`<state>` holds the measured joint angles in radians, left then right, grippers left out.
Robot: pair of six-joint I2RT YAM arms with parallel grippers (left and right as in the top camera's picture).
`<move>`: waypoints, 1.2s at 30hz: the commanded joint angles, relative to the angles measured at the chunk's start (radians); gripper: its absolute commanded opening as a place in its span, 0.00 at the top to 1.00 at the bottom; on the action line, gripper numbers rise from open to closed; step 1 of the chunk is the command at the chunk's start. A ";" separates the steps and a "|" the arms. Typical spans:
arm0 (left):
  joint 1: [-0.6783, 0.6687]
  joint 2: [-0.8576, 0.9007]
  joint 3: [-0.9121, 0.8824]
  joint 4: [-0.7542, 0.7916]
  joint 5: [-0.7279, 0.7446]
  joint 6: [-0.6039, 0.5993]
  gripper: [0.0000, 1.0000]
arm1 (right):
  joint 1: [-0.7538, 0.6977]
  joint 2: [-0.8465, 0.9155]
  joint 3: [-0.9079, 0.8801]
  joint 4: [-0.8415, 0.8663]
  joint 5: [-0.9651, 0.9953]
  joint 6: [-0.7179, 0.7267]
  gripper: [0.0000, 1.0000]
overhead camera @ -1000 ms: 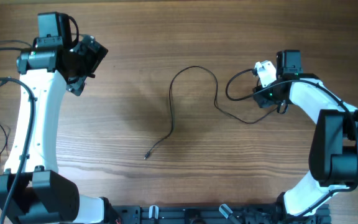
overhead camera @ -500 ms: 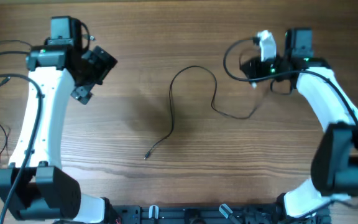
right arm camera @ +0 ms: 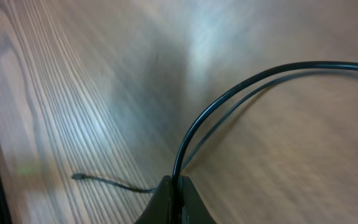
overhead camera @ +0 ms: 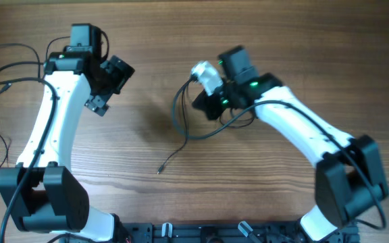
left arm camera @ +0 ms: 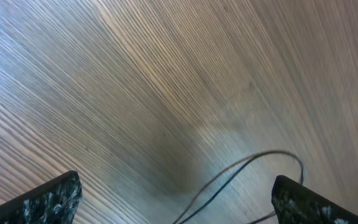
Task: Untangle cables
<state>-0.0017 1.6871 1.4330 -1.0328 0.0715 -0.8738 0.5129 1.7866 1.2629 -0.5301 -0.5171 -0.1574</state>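
One thin black cable (overhead camera: pixel 171 158) lies on the wooden table, its small plug end (overhead camera: pixel 159 169) toward the front. Its upper part loops up into my right gripper (overhead camera: pixel 200 104), near the table's middle. In the right wrist view the right gripper (right arm camera: pixel 178 186) is shut on the cable (right arm camera: pixel 229 96), which arcs away to the right; the plug end (right arm camera: pixel 77 177) lies at lower left. My left gripper (overhead camera: pixel 109 85) hovers open at the left, away from the cable. In the left wrist view the left gripper (left arm camera: pixel 176 183) holds nothing, and a bend of the cable (left arm camera: pixel 248 163) shows between its fingers (left arm camera: pixel 50 199).
The arms' own thicker black cables (overhead camera: pixel 5 74) trail along the table's left edge. A black rail (overhead camera: pixel 201 233) runs along the front edge between the two arm bases.
My right gripper has shut on the cable and swung left from the far right to the table's middle, collapsing the wide loop. The left arm has shifted slightly right.
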 commanded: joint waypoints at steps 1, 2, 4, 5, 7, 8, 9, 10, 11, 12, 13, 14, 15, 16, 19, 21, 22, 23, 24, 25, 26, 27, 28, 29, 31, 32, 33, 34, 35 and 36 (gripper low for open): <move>0.072 0.006 -0.007 -0.004 -0.016 -0.050 0.00 | 0.087 0.082 -0.012 -0.001 0.029 0.035 0.95; 0.092 0.006 -0.007 -0.006 -0.016 -0.068 0.00 | 0.110 0.092 -0.012 0.002 0.023 0.028 0.95; 0.119 0.006 -0.007 -0.008 -0.013 -0.077 0.00 | 0.158 0.110 -0.012 0.024 0.057 0.029 0.85; 0.124 0.006 -0.007 -0.012 -0.013 -0.077 0.00 | 0.173 0.116 -0.012 0.039 0.097 0.029 0.77; 0.124 0.006 -0.007 -0.021 -0.013 -0.077 0.00 | 0.185 0.113 -0.010 0.055 0.140 0.034 0.39; 0.123 0.006 -0.007 -0.026 -0.013 -0.077 0.00 | 0.184 0.107 -0.001 0.049 0.139 0.043 0.15; 0.121 0.006 -0.007 -0.029 -0.013 -0.077 0.00 | 0.180 0.100 0.012 0.039 0.140 0.056 0.00; 0.121 0.006 -0.008 -0.031 -0.013 -0.077 0.00 | 0.175 0.093 0.024 0.026 0.143 0.056 0.00; 0.120 0.006 -0.008 -0.031 -0.013 -0.077 0.00 | 0.168 0.084 0.042 0.010 0.171 0.067 0.00; 0.117 0.006 -0.008 -0.031 -0.013 -0.077 0.00 | 0.159 0.074 0.057 0.001 0.245 0.130 0.00; 0.111 0.008 -0.009 -0.031 -0.013 -0.077 0.00 | 0.144 0.066 0.064 0.001 0.334 0.226 0.00; 0.105 0.009 -0.009 -0.031 -0.013 -0.077 0.00 | 0.129 0.063 0.065 0.002 0.388 0.298 0.00; 0.098 0.011 -0.009 -0.031 -0.013 -0.077 0.00 | 0.106 0.062 0.065 0.001 0.421 0.373 0.00; 0.089 0.011 -0.009 -0.030 -0.014 -0.077 0.00 | 0.088 0.064 0.064 0.001 0.420 0.394 0.00; 0.062 0.015 -0.009 -0.029 -0.032 -0.077 0.00 | 0.040 0.096 0.064 -0.009 0.467 0.397 0.00; 0.048 0.015 -0.009 -0.030 -0.048 -0.077 0.00 | 0.026 0.124 0.064 -0.039 0.537 0.450 0.00; 0.045 0.015 -0.009 -0.030 -0.048 -0.077 0.00 | 0.019 0.133 0.064 -0.052 0.568 0.492 0.00; 0.042 0.015 -0.009 -0.030 -0.048 -0.077 0.00 | 0.014 0.138 0.064 -0.055 0.573 0.521 0.00; 0.040 0.015 -0.009 -0.031 -0.048 -0.077 0.00 | 0.011 0.142 0.064 -0.053 0.569 0.527 0.00; 0.038 0.015 -0.009 -0.030 -0.048 -0.077 0.00 | 0.011 0.142 0.064 -0.053 0.569 0.526 0.01; 0.036 0.015 -0.009 -0.030 -0.048 -0.077 0.00 | 0.011 0.142 0.064 -0.058 0.568 0.527 0.00; 0.036 0.015 -0.009 -0.030 -0.048 -0.077 0.00 | 0.012 0.142 0.064 -0.068 0.554 0.527 0.00; 0.036 0.015 -0.009 -0.030 -0.048 -0.077 0.00 | 0.012 0.142 0.064 -0.080 0.534 0.529 0.00; 0.036 0.015 -0.009 -0.030 -0.048 -0.077 0.00 | 0.012 0.142 0.064 -0.094 0.513 0.537 0.00; 0.036 0.015 -0.009 -0.030 -0.048 -0.077 0.00 | 0.012 0.142 0.064 -0.118 0.460 0.552 0.00; 0.036 0.015 -0.009 -0.030 -0.048 -0.077 0.00 | 0.013 0.143 0.064 -0.119 0.433 0.549 0.01; 0.036 0.015 -0.009 -0.030 -0.048 -0.077 0.00 | 0.013 0.146 0.064 -0.119 0.397 0.549 0.01; 0.036 0.015 -0.009 -0.030 -0.048 -0.077 0.00 | 0.016 0.152 0.064 -0.118 0.361 0.549 0.00; 0.036 0.015 -0.009 -0.030 -0.053 -0.077 0.00 | 0.019 0.164 0.064 -0.126 0.354 0.551 0.01; 0.036 0.015 -0.009 -0.030 -0.071 -0.077 0.00 | 0.023 0.176 0.064 -0.136 0.353 0.554 0.01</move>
<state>0.0399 1.6890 1.4330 -1.0618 0.0486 -0.9413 0.5266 1.9137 1.3087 -0.6502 -0.0959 0.3756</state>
